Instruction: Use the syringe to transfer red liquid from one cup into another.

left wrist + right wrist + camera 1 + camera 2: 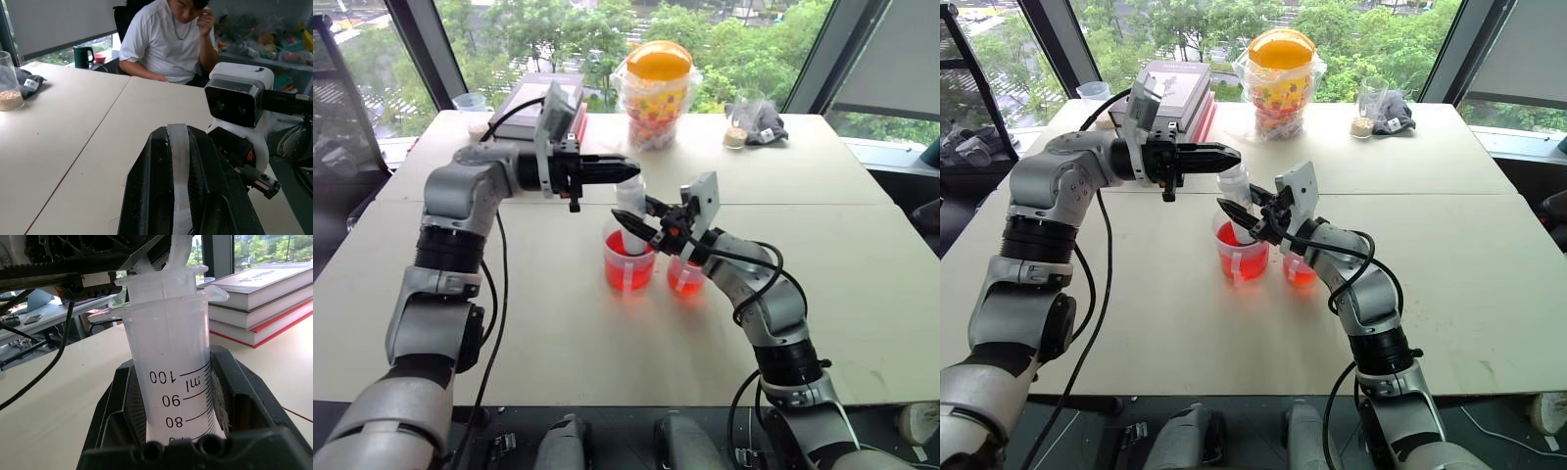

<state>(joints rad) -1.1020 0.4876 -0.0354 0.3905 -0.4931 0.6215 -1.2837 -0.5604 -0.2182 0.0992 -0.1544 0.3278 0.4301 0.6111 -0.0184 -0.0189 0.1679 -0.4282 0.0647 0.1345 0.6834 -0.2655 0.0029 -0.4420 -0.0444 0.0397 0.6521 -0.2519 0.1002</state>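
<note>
Nearest the camera, the right hand point(639, 227) is clamped shut around the clear barrel of the syringe point(171, 372), holding it nearly upright with its lower end down inside the taller cup point(628, 262) of red liquid point(628, 274). Above it, the left hand point(625, 167) reaches in level from the robot's left, its fingers point(161, 186) closed on the white plunger top that sticks out of the barrel. The shorter cup point(685, 276), also showing red, stands just beside the taller one on the pale tabletop point(558, 323), under the right forearm. Further back sit a stack of books point(1180, 93), a bagged yellow-lidded jar point(656, 93) and a cup of beige grains point(736, 129); a seated person point(171, 39) shows in the left wrist view.

The risk from here looks plain: a plunger pull that runs off the barrel's line could tilt the syringe and tip the taller cup, spilling red across the tabletop. A loose hold on the barrel could let it ride up with the plunger, lifting the tip clear of the liquid so it draws air
</note>
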